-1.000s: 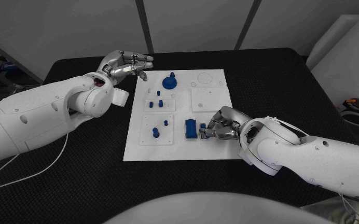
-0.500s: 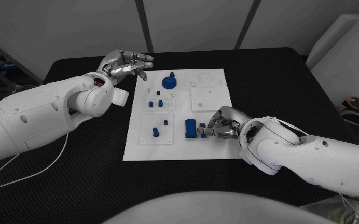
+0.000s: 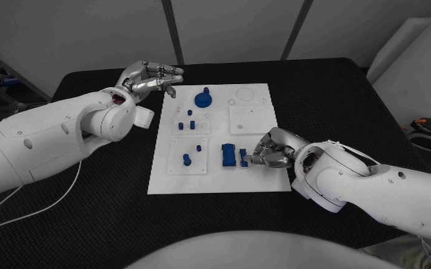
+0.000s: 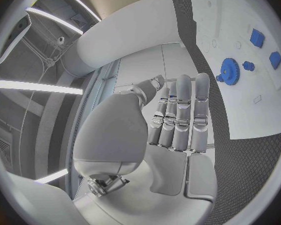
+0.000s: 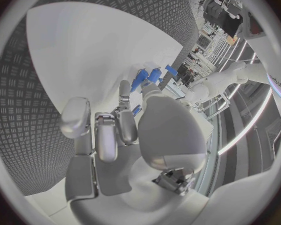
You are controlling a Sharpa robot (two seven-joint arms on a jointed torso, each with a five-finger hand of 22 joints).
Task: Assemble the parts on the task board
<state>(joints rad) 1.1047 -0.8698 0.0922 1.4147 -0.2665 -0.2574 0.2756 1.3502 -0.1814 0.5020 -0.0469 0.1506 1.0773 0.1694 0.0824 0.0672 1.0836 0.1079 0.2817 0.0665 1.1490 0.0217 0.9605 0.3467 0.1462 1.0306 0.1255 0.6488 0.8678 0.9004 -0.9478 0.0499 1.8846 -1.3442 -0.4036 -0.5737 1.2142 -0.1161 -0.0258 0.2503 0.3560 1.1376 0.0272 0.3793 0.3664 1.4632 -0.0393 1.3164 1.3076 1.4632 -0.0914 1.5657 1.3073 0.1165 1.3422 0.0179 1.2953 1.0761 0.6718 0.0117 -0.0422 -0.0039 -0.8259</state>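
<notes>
Seating step: my right hand (image 3: 272,151) was closed beside a blue part (image 3: 242,157) at the board (image 3: 256,182).
Next, I judged, a straight press down; my left hand (image 3: 151,79) hovered empty, fingers loosely curled.

Right hand (image 3: 272,151) beside blue parts (image 3: 233,155) on task board (image 3: 220,179)

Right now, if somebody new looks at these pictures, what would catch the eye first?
Most likely the white task board in the middle of the black table, dotted with small blue parts. The round blue gear near its far edge stands out. Next, the right hand sits at the board's near right, its fingers at a small blue part, while the left hand hovers empty past the far left corner.
</notes>
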